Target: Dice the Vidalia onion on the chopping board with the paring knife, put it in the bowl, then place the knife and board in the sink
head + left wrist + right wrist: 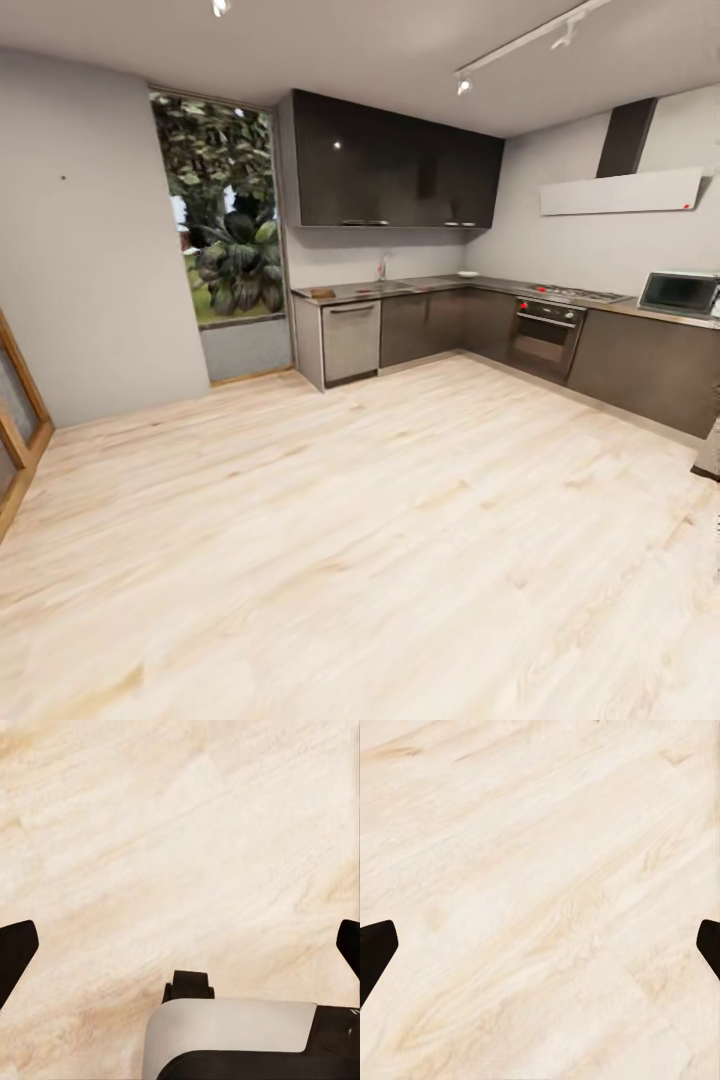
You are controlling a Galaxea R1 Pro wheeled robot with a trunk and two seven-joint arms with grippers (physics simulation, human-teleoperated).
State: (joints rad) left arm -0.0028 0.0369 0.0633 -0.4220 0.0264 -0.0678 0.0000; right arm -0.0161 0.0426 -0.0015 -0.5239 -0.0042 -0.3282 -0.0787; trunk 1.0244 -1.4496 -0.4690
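Observation:
Across the room, the grey countertop (440, 284) runs along the far wall over dark cabinets. The sink (388, 288) is set into it, with a chrome tap (381, 267) behind. A small brown chopping board (322, 293) lies at the counter's left end, and a white bowl (467, 274) sits further right. The Vidalia onion and paring knife are too far off to make out. My left gripper (182, 949) hangs open over the wooden floor, its dark fingertips (15, 952) wide apart. My right gripper (542, 945) is open too, above bare floorboards.
Pale wood floor (350, 520) stretches between me and the kitchen. A dishwasher (351, 340), an oven (545, 338) with hob and a microwave (680, 293) line the counters. A tall window (222, 215) is left of the cabinets. A wooden frame (15, 430) leans at far left.

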